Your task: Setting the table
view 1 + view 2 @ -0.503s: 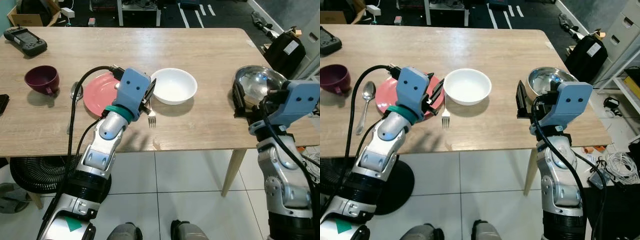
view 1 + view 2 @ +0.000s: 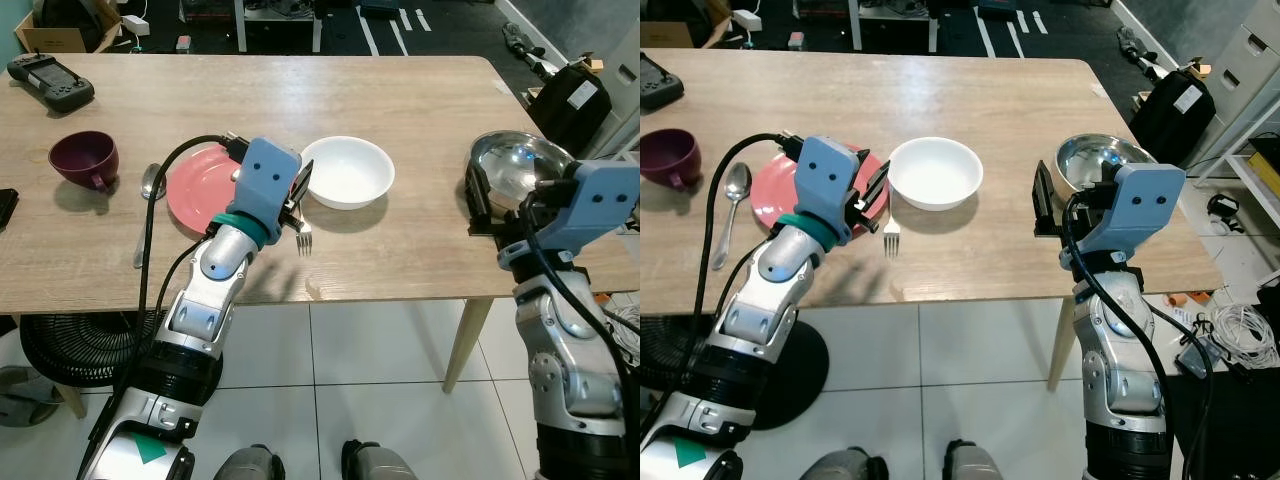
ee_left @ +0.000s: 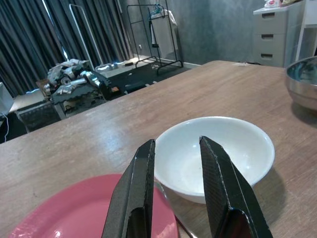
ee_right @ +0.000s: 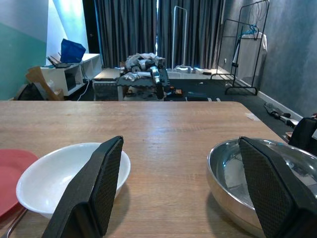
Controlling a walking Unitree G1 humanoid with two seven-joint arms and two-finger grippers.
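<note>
On the wooden table (image 2: 400,100) lie a red plate (image 2: 195,190) and a white bowl (image 2: 347,172) side by side. A fork (image 2: 303,238) rests between them, tines toward the front edge. My left gripper (image 2: 298,195) hovers low over the fork's handle, its fingers (image 3: 141,193) a narrow gap apart and open, pointing at the white bowl (image 3: 218,148). A spoon (image 2: 148,195) lies left of the plate and a maroon cup (image 2: 84,158) stands farther left. My right gripper (image 2: 478,205) stands wide open beside a steel bowl (image 2: 520,165) at the table's right end.
A black handheld device (image 2: 50,82) sits at the table's far left corner, and a dark object (image 2: 5,205) pokes in at the left edge. A fan base (image 2: 70,350) stands under the table. A black bag (image 2: 570,100) is on the floor at the right.
My left arm has stayed in place over the fork. The fork, bowls, plate and right arm stay where they were.
</note>
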